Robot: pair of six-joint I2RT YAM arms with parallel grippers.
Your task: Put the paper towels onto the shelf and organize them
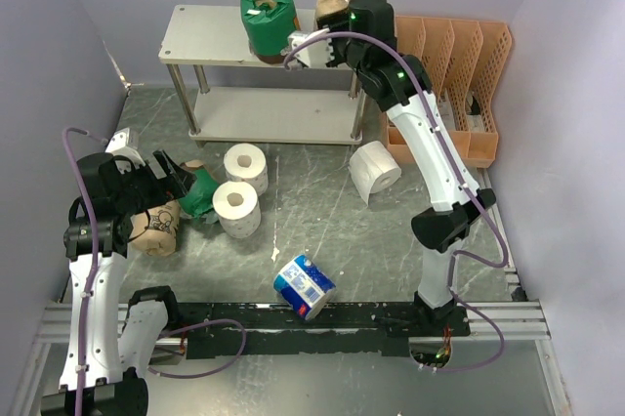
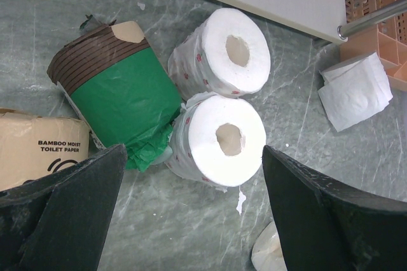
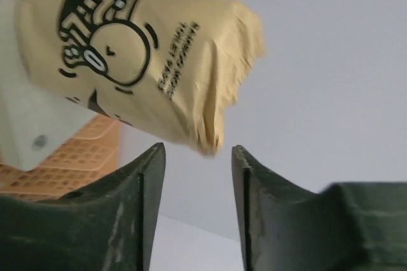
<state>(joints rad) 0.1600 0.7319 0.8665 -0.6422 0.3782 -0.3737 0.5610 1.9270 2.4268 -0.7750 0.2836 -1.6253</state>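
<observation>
The shelf [image 1: 210,35] stands at the back. A green-wrapped roll [image 1: 268,16] and a tan cartoon-print roll [image 1: 335,1] sit on its top board. My right gripper [image 1: 342,20] is open just in front of the tan roll [image 3: 140,48], which lies beyond the fingertips of the right gripper [image 3: 197,150], not between them. My left gripper [image 1: 181,182] is open and empty above the floor rolls: a green roll [image 2: 117,96], two bare white rolls [image 2: 226,55] [image 2: 219,137] and a tan roll [image 2: 38,150]. A third white roll [image 1: 375,170] and a blue-and-white roll [image 1: 304,286] lie apart.
An orange slotted file organizer [image 1: 469,74] stands right of the shelf, close to my right arm. The shelf's lower board [image 1: 273,113] is bare. Grey walls close in the left, back and right. A black rail [image 1: 342,318] runs along the near edge.
</observation>
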